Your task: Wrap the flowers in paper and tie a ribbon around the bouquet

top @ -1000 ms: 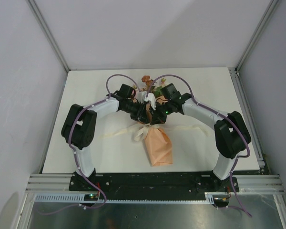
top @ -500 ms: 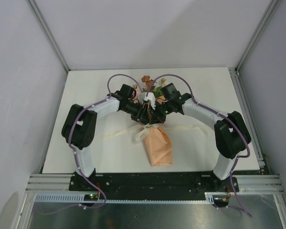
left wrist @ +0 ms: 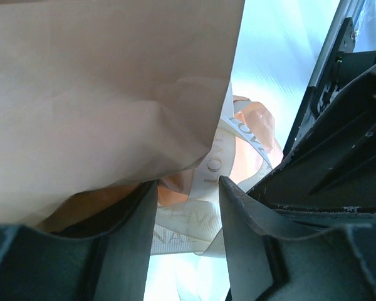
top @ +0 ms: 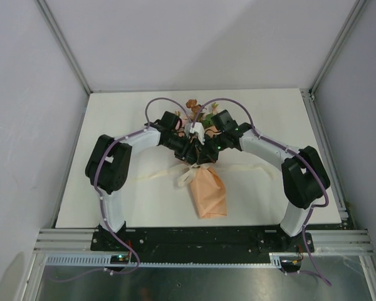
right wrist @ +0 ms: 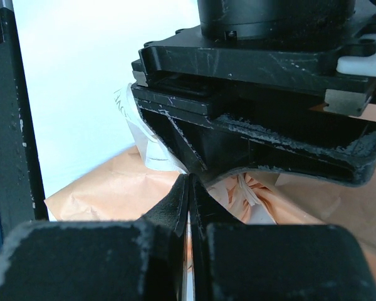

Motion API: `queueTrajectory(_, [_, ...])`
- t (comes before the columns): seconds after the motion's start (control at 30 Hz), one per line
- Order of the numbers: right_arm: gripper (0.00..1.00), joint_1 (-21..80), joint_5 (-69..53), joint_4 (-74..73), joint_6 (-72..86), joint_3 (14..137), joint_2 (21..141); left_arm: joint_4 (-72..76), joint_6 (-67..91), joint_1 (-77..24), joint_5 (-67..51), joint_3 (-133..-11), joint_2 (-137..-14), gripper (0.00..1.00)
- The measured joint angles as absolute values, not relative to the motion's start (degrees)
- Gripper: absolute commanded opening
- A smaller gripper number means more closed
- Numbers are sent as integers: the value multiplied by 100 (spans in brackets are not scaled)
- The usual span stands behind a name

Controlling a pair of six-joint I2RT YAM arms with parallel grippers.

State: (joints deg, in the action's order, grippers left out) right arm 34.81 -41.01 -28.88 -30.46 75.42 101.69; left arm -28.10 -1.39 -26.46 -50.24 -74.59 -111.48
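Observation:
The bouquet lies in the middle of the table, its peach paper (top: 208,191) cone pointing toward me and the flowers (top: 197,111) at the far end. The cream ribbon (top: 187,174) is bunched around the cone's neck, with tails trailing left and right. Both grippers meet over that neck. My left gripper (top: 187,152) (left wrist: 187,185) is open, with a printed loop of ribbon (left wrist: 188,226) lying loose between its fingers and the paper (left wrist: 100,94) just beyond. My right gripper (top: 204,155) (right wrist: 189,179) is shut, with a thin pale sliver of ribbon pinched between its pads.
The white table (top: 282,119) is bounded by grey walls and a metal frame rail (top: 200,238) at the near edge. The two gripper heads are nearly touching; the left gripper's body (right wrist: 263,94) fills the top of the right wrist view.
The left jaws have opened and let go of the ribbon. The left arm's elbow has shifted slightly right and forward. The right arm and the bouquet have stayed put.

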Motion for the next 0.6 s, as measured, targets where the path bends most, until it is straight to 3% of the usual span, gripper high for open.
queueTrajectory(0.23, [0, 3481, -4101, -2915, -3050, 7496, 10169, -2825, -198, -2689, -5019, -7483, -11203, 31])
queueTrajectory(0.5, [0, 3461, -4104, -2976, -3111, 7415, 10169, -2877, -185, -2698, -5085, -7553, -11218, 17])
queueTrajectory(0.6, [0, 3454, -4104, -3000, -3138, 7371, 10169, -2882, -154, -2698, -5153, -7568, -11209, 6])
